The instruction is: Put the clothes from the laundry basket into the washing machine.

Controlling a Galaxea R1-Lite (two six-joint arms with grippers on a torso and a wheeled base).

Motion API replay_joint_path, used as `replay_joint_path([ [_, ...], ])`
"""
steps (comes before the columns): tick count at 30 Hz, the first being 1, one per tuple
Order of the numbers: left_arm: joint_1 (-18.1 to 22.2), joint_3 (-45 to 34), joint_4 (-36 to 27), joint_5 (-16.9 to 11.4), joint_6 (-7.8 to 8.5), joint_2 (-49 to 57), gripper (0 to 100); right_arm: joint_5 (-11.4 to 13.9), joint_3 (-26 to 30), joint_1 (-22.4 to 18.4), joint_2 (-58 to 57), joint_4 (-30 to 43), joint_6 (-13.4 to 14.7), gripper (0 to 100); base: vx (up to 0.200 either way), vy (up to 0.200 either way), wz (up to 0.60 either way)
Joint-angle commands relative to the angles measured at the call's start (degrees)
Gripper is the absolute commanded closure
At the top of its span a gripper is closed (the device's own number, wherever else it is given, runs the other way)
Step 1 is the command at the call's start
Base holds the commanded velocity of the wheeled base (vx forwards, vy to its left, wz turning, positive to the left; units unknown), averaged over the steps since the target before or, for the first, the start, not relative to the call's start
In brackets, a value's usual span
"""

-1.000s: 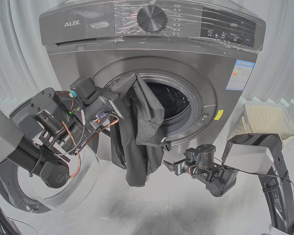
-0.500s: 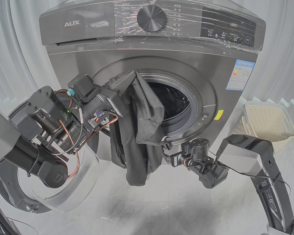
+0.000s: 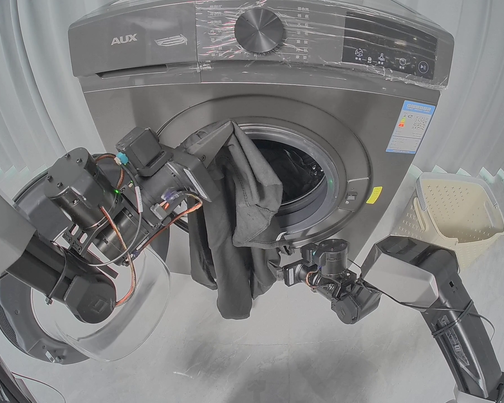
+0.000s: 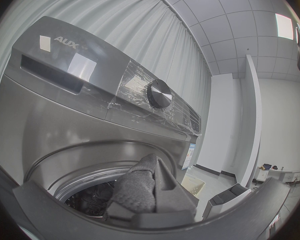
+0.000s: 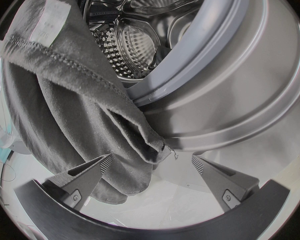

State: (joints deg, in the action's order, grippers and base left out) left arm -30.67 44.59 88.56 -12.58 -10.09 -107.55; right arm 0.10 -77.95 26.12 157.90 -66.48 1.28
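One washing machine [image 3: 151, 102] stands square ahead, with one round dial [image 3: 259, 31] at the middle of its top panel. Its single glass door [image 3: 123, 320] is swung open at the machine's lower left corner.

The left gripper [image 3: 215, 141] sits at the upper left edge of the drum opening [image 3: 319, 180]. Its pincer is closed on a bunched fold of one dark grey garment [image 3: 238, 225], and in the left wrist view that fold stands up between the two pads [image 4: 176, 200]. From this grip the garment drapes over the left part of the opening and hangs down the machine's front, past the bottom rim of the opening, with its lowest end free above the floor.

Inside the drum lies more dark clothing [image 3: 291, 169]; how many pieces it makes cannot be told.

The right gripper [image 3: 279, 271] is just below the bottom rim of the opening, beside the garment's right edge. Its pincer is wide, and its two fingers [image 5: 90, 174] are spread apart with a corner of the garment's hem hanging between them. Whether the cloth touches either finger cannot be told.

One cream perforated laundry basket [image 3: 459, 208] stands on the floor by the machine's lower right corner, well apart from the garment.
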Motion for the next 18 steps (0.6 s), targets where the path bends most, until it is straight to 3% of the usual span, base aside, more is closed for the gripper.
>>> replay_joint_path([
  [1, 0.0, -0.03, 0.03, 0.01, -0.01, 0.06, 100, -0.19, -1.15, -0.11, -0.05, -0.94, -0.14, 0, 0.0, 0.0, 0.0],
  [2, -0.09, -0.03, 0.03, 0.01, -0.1, 0.06, 100, -0.19, -1.59, -0.2, -0.05, -1.55, -0.23, 100, 0.0, 0.0, 0.0],
  [12, 0.0, -0.12, 0.03, 0.1, -0.45, -0.03, 100, -0.1, -0.36, -1.16, -0.93, -4.01, -1.28, 100, 0.0, 0.0, 0.0],
  [18, 0.09, -0.12, 0.03, 0.01, -0.45, -0.12, 100, 0.17, 9.66, -0.64, -5.33, -8.23, -1.28, 100, 0.0, 0.0, 0.0],
])
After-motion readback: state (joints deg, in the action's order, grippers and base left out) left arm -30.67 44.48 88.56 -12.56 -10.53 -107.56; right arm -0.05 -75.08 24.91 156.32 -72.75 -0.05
